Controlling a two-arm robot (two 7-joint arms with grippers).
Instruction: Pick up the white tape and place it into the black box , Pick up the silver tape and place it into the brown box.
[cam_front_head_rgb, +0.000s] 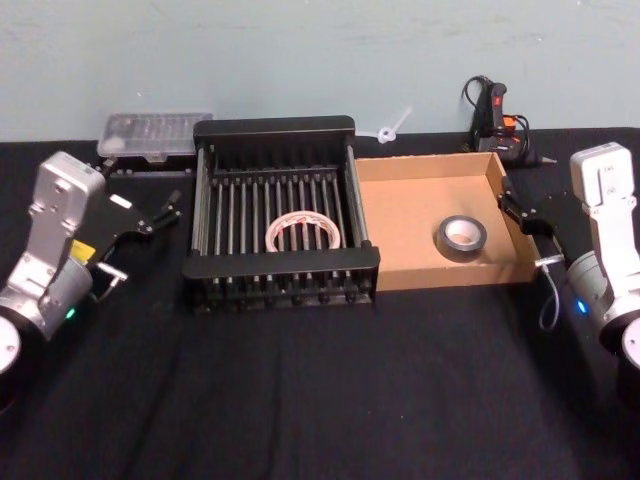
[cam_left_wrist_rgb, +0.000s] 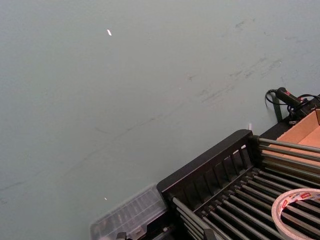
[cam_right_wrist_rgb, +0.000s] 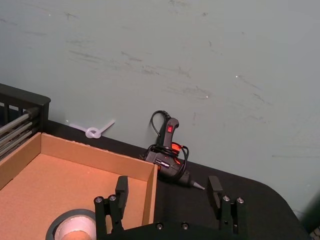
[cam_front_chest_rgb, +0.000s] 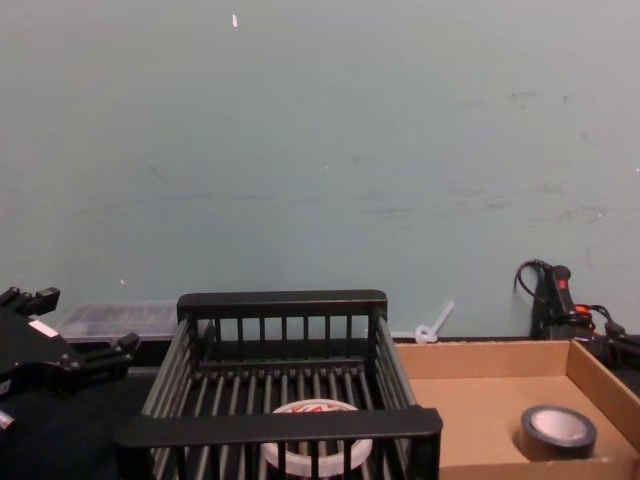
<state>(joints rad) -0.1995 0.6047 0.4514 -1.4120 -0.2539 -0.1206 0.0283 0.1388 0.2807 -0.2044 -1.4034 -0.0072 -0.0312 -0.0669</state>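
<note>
The flat whitish translucent roll of white tape (cam_front_head_rgb: 302, 231) with red print lies on the barred floor of the black slatted plastic crate (cam_front_head_rgb: 281, 128), a little toward six o'clock of the crate's middle. The dull grey-silver roll of tape (cam_front_head_rgb: 461, 237) lies flat inside the shallow tan cardboard box (cam_front_head_rgb: 432, 167), toward four o'clock on its floor. Box and crate sit side by side, touching, on the black surface (cam_front_head_rgb: 300, 400).

By my reading both rolls are home, so the step in hand is simply pulling clear. My left tool (cam_front_head_rgb: 172, 205) hangs at nine o'clock of the crate, just outside its rim, fingers wide apart and holding nothing. My right tool (cam_right_wrist_rgb: 169, 192) sits at three o'clock of the cardboard box, astride its low wall, jaws wide apart and empty.

To do this well I would lift the right tool straight up before drawing back, so neither finger hooks the cardboard wall and drags the box. The left should retreat outward, away from the crate rim.
</note>
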